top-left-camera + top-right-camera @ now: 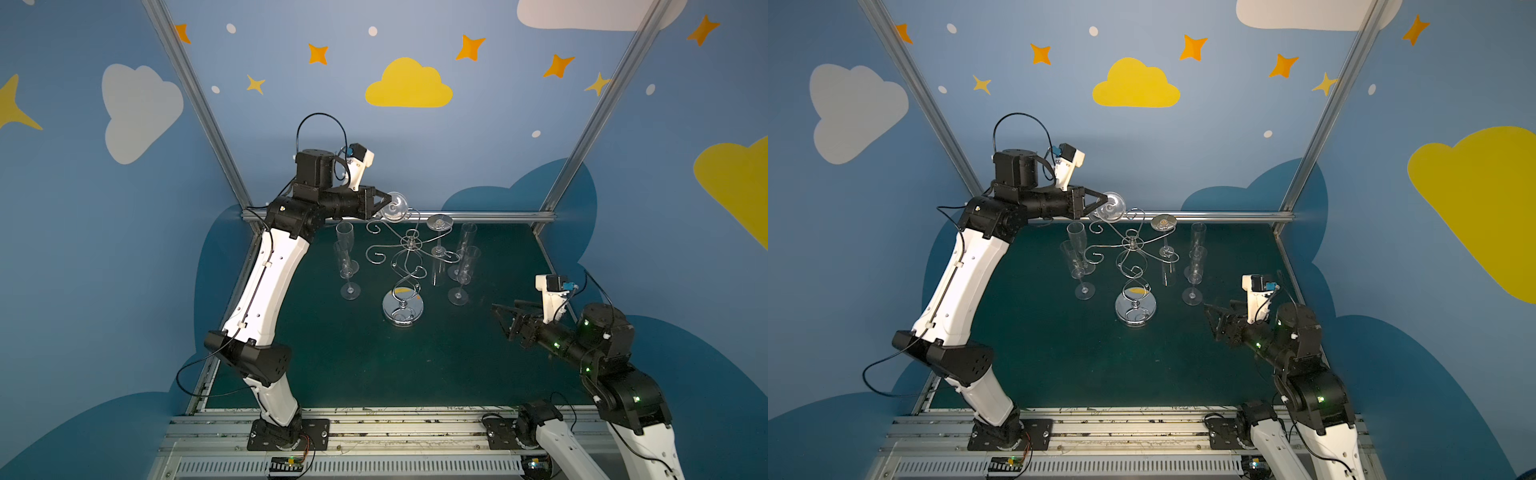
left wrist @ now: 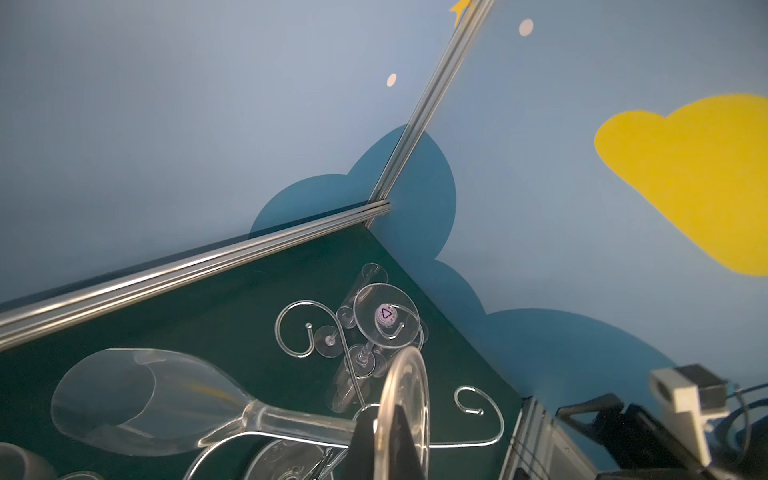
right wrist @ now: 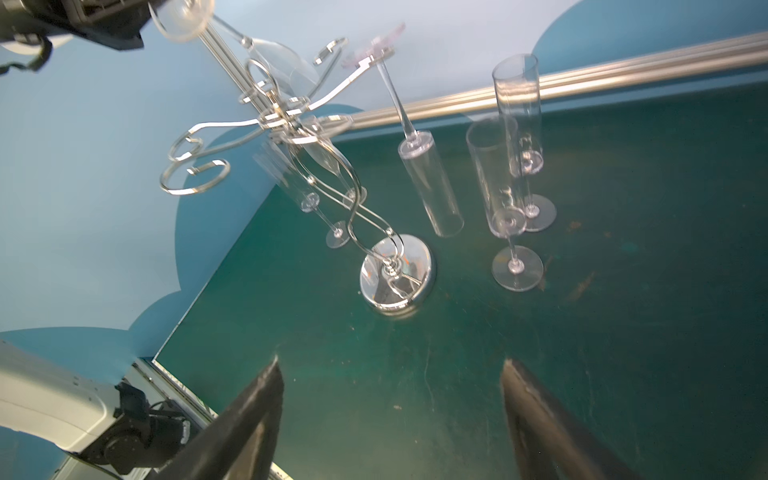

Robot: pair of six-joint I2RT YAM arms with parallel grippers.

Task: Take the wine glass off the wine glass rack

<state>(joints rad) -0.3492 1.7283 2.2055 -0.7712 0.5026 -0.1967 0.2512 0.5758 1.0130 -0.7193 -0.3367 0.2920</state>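
A: Left gripper (image 1: pixel 385 204)?
B: Clamped on the foot of the wine glass (image 2: pixel 137 399). The stem and bowl slant out past its fingertips, close over a scroll arm of the wine glass rack (image 1: pixel 402 309).
A: Right gripper (image 3: pixel 392 365)?
B: Jaws spread wide and empty, with the rack well ahead of it.

We see two clear flutes (image 1: pixel 344 235) standing on the green table (image 1: pixel 374 365) near the back rail's (image 1: pixel 498 216) left stretch, two more (image 1: pixel 467 237) near its right stretch, a yellow cloud (image 1: pixel 408 85) above it.
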